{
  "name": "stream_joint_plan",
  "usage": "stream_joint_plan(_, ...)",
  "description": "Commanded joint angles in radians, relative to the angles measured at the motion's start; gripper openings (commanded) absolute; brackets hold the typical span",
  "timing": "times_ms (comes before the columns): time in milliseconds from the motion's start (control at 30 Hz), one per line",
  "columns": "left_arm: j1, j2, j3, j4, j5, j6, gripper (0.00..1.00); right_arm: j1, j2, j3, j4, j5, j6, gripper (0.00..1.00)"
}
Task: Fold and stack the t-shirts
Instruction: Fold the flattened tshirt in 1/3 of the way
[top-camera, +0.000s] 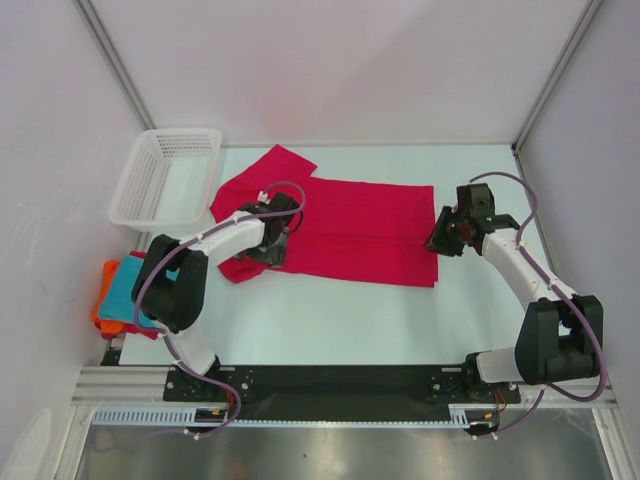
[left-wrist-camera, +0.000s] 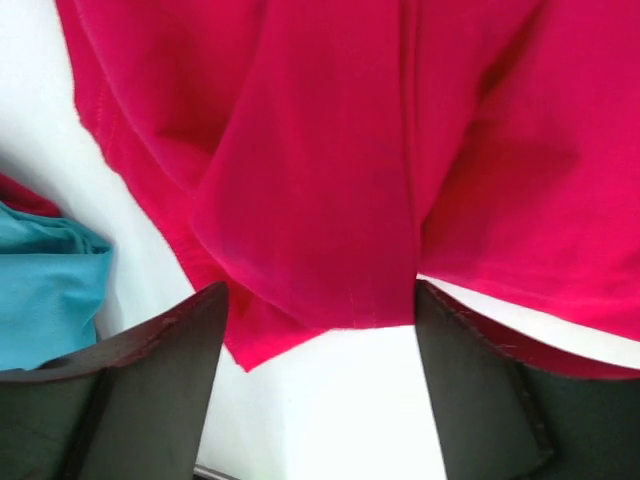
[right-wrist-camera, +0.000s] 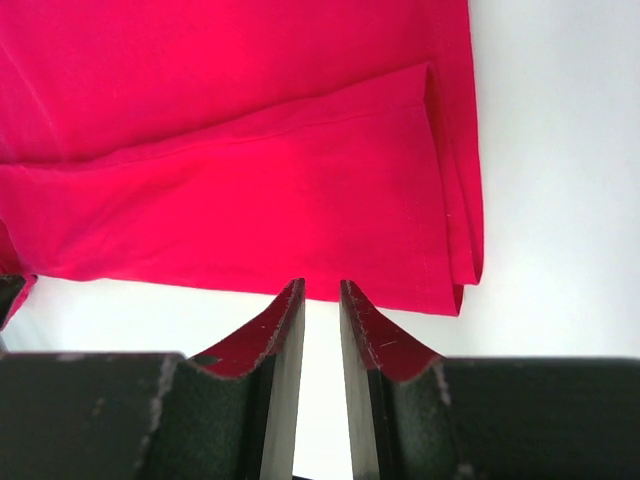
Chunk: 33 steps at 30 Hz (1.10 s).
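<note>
The large crimson-pink t-shirt (top-camera: 360, 230) lies folded into a long band across the middle of the table, one sleeve (top-camera: 272, 165) sticking out at the back left. My left gripper (top-camera: 273, 240) hovers over its left end. In the left wrist view the jaws (left-wrist-camera: 320, 290) stand wide open, with a cloth corner (left-wrist-camera: 300, 230) just ahead of the tips and bare table between them. My right gripper (top-camera: 441, 240) sits at the shirt's right edge. Its fingers (right-wrist-camera: 320, 285) are a narrow gap apart, holding nothing, tips at the hem (right-wrist-camera: 300, 230). The teal t-shirt (top-camera: 130, 290) lies on the orange one (top-camera: 103, 300) at the table's left edge.
A white mesh basket (top-camera: 165, 175) stands at the back left corner, just to the left of the sleeve. The teal cloth (left-wrist-camera: 45, 285) shows close to my left finger. Grey walls and metal posts close in the table on three sides.
</note>
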Motion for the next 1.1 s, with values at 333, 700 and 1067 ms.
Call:
stream_joint_plan(333, 0.025, -0.014, 0.001, -0.028, -0.016, -0.019, 0.28, -0.005, -0.042, -0.017, -0.006, 0.017, -0.017, 0.25)
stream_joint_plan(700, 0.046, -0.068, 0.095, -0.106, -0.025, -0.01, 0.25, -0.006, -0.039, -0.023, 0.0, 0.015, -0.02, 0.25)
stream_joint_plan(1067, 0.121, -0.111, 0.129, -0.132, -0.014, 0.024, 0.24, -0.005, -0.028, -0.023, 0.009, 0.004, -0.018, 0.25)
